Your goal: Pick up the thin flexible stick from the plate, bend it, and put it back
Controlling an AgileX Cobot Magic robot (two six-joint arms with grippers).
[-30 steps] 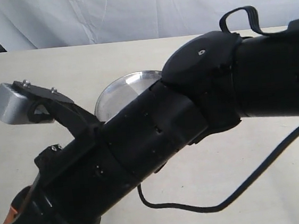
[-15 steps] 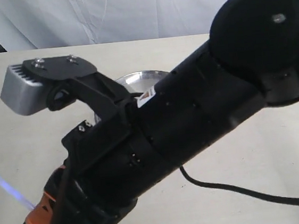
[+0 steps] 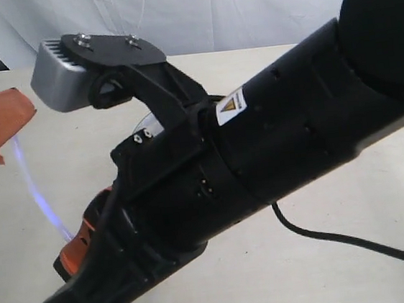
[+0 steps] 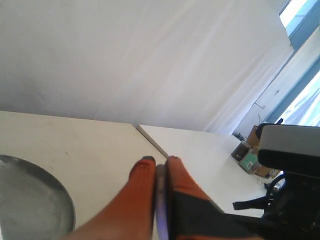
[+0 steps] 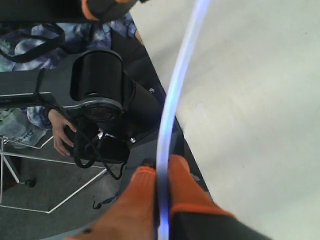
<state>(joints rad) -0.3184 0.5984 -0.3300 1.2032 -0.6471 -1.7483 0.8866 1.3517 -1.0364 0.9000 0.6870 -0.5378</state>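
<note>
The thin flexible stick (image 3: 36, 190) shows as a bluish translucent strip bowed into an arc above the table. One end is pinched in my left gripper (image 3: 0, 125), whose orange fingers sit at the far left. The other end runs down to my right gripper (image 3: 79, 251), at the tip of the big black arm crossing the view. In the left wrist view the left gripper (image 4: 160, 162) is shut on the stick (image 4: 161, 200), and the plate (image 4: 30, 200) lies on the table below. In the right wrist view the right gripper (image 5: 162, 167) is shut on the curving stick (image 5: 175, 90). The arm hides the plate in the exterior view.
A black cable (image 3: 341, 238) trails over the beige table at the right. The right arm's silver wrist camera (image 3: 61, 79) stands high at the left. Beyond the table edge (image 5: 165, 90) are another arm's base (image 5: 100, 100) and a person's hand (image 5: 60, 132). Small boxes (image 4: 247, 155) stand on the far table.
The right arm has swung up and over, and now hides the plate. The left gripper has come into view at the upper left. The stick has gone from nearly straight to a clear arc.
</note>
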